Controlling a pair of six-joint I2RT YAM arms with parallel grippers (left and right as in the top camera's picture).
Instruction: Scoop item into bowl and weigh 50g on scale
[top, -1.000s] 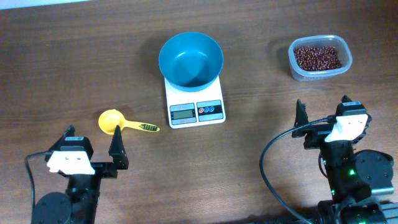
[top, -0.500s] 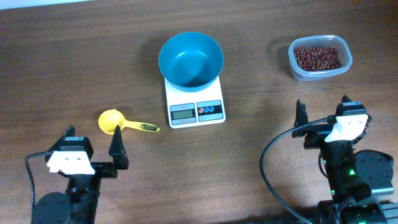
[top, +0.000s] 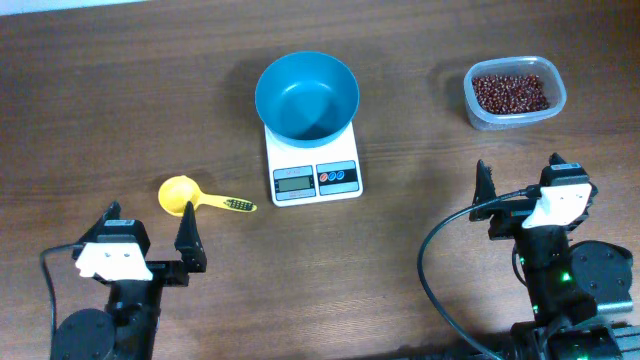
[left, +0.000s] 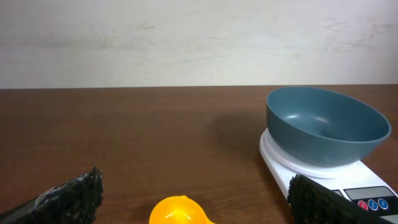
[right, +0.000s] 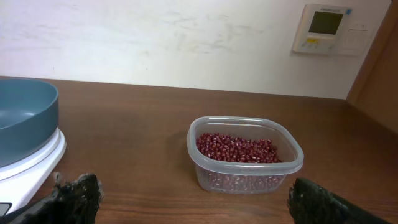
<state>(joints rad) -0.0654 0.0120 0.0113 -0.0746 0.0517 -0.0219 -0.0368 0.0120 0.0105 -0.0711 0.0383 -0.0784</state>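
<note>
Both grippers stand with fingers spread wide and nothing between them, the left gripper (top: 147, 215) at the near left of the table (top: 100, 100) and the right gripper (top: 519, 168) at the near right.

The beans (top: 510, 93) lie in a shallow heap in a clear rounded-square tub (top: 515, 120) at the far right. The tub is straight ahead of the right gripper and well apart from it, with bare wood between.

The bowl (top: 300, 100) sits on the scale (top: 315, 178) at mid-table. Its rim overhangs the platform at the back and both sides, and its blue inside is bare. The scale's display and buttons show uncovered in front.

A yellow scoop (top: 185, 196) lies left of the scale, apart from it, with its handle pointing toward the scale. It is near the left gripper and ahead of it. Open wood separates scale and tub.
</note>
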